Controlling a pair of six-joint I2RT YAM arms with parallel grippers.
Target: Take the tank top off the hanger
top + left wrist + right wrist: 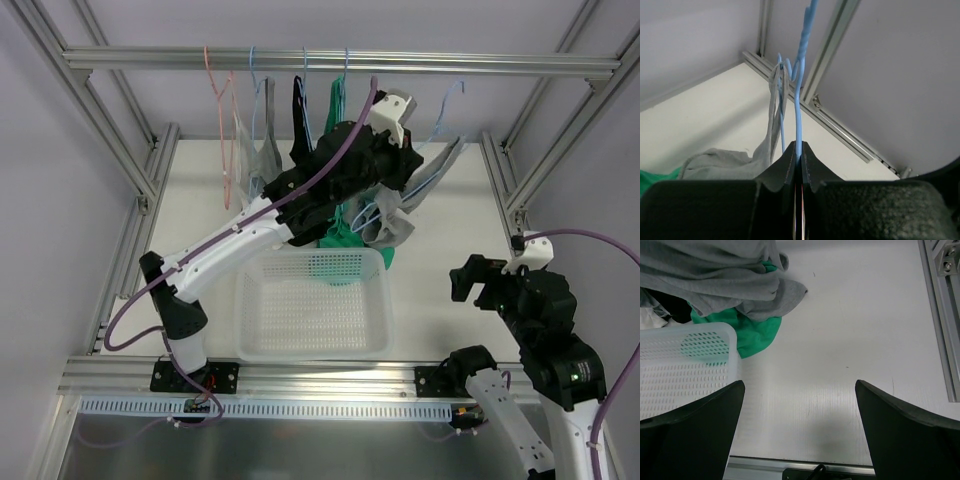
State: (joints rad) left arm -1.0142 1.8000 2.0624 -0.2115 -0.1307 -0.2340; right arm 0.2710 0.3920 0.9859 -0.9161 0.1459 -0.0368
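- My left fingers (790, 165) are pinching shut on the light-blue hanger (799, 115) wire.
- The tank top (720, 162) is hanging off that hanger by a strap, its body slumping onto the counter (840, 340) just behind the white basket (310, 310).
- My right fingers (900, 425) are hovering wide open over the counter, gripping nothing.

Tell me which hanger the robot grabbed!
Find the metal rail up top, then the black left gripper reaching just below it. The hanger is the thin light-blue wire pinched there, carrying the grey tank top; no other one is gripped.
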